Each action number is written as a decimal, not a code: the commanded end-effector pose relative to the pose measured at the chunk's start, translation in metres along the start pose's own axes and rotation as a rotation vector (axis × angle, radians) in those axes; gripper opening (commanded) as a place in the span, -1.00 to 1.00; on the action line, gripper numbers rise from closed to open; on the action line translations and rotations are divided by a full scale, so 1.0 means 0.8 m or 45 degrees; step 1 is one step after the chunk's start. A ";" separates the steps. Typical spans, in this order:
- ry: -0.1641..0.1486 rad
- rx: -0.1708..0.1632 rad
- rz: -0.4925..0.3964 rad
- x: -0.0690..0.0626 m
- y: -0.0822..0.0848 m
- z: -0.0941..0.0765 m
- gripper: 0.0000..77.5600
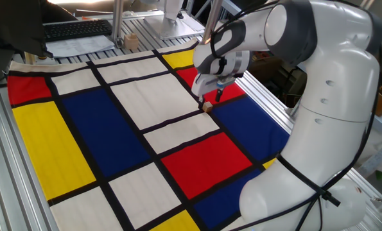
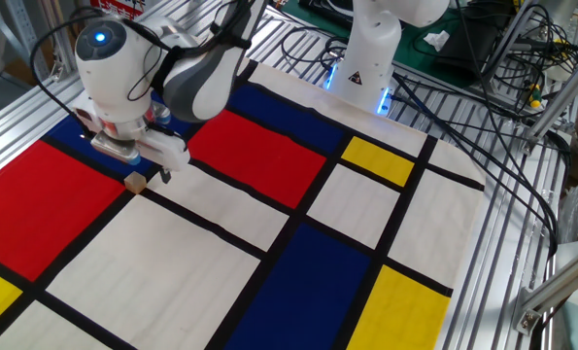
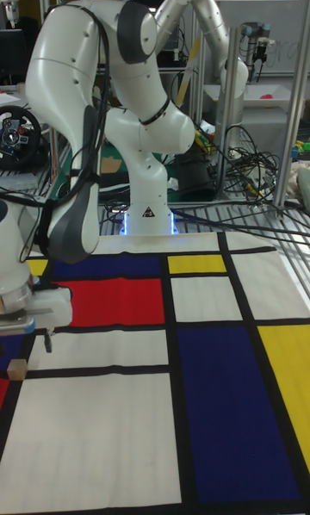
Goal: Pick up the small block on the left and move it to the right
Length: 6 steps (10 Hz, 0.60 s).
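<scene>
The small block [image 1: 207,106] is a tiny tan wooden cube lying on a black line of the colour-block mat, at the corner of a red panel. It also shows as the cube [image 2: 135,182] and, near the left edge of the tall view, as the cube [image 3: 15,369]. My gripper [image 1: 210,98] hangs open just above the block, its two dark fingers spread to either side and nothing between them. In the other fixed view the gripper [image 2: 145,171] sits right over the cube, with one fingertip [image 2: 165,176] showing. One fingertip [image 3: 47,343] shows in the tall view.
The mat [image 1: 81,122] of red, blue, yellow and white panels covers the table. A pale wooden piece [image 1: 132,42] and a keyboard [image 1: 75,29] sit beyond the mat's far edge. A second robot base [image 2: 366,58] and cables [image 2: 483,107] stand at one side.
</scene>
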State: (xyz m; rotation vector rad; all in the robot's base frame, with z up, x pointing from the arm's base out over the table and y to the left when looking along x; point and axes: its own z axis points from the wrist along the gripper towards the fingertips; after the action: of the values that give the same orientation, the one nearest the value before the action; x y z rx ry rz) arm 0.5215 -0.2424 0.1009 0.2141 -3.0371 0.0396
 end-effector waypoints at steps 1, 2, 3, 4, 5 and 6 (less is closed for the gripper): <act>-0.009 0.003 -0.011 -0.006 -0.014 -0.002 1.00; -0.006 0.002 -0.019 -0.006 -0.014 -0.002 1.00; -0.006 0.002 -0.023 -0.006 -0.014 -0.002 1.00; -0.007 -0.001 -0.028 -0.006 -0.014 -0.002 1.00; -0.016 -0.008 -0.037 -0.006 -0.014 -0.002 1.00; -0.022 -0.011 -0.038 -0.006 -0.014 -0.002 1.00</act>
State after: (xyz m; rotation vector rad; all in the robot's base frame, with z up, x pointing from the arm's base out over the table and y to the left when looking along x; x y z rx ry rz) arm 0.5272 -0.2518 0.1007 0.2604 -3.0443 0.0235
